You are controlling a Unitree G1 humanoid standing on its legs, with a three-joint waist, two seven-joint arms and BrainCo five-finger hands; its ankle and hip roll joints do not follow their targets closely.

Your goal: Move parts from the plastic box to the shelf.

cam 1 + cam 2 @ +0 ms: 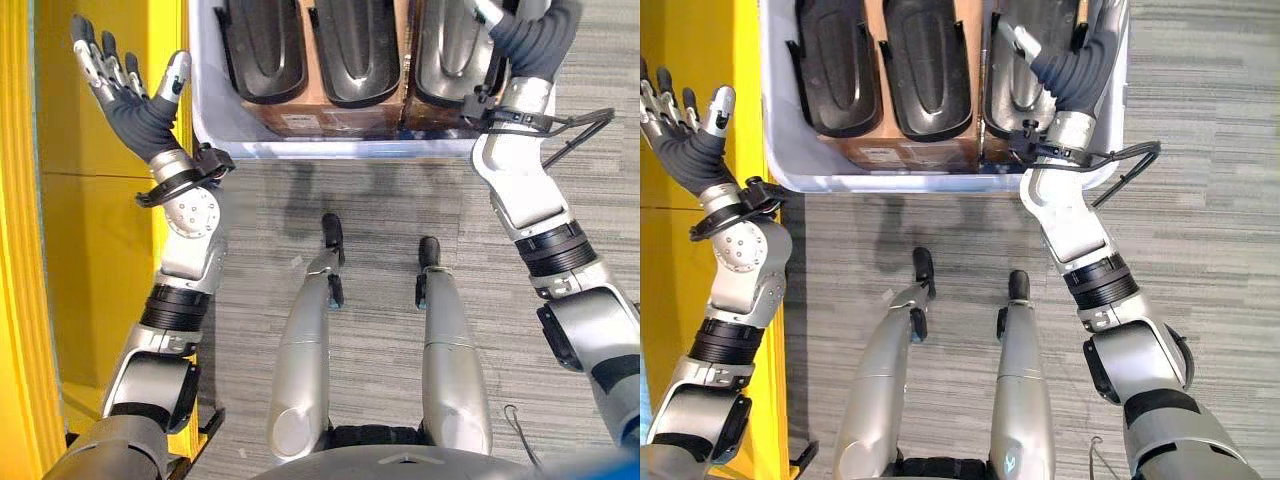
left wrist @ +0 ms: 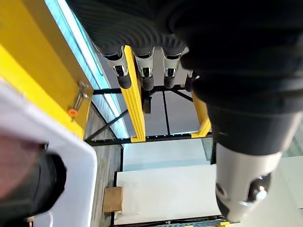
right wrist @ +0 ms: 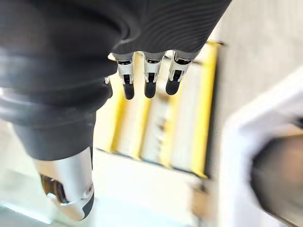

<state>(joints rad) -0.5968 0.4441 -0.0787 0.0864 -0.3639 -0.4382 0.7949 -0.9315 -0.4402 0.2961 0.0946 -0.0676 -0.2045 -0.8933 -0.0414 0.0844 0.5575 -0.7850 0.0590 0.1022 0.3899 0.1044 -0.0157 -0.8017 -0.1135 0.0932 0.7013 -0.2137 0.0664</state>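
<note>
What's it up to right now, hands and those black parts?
Left hand open, empty, over the yellow shelf. Right hand open above the box. Black parts unmoved. Nothing blocking.

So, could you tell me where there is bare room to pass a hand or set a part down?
Crowded: the plastic box is packed with black parts side by side, the right hand over them. Free: the yellow shelf surface around the open left hand, and the grey floor right of the box.

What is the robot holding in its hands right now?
Nothing. The left hand is spread open over the yellow shelf, and the right hand reaches open over the black parts in the plastic box.
</note>
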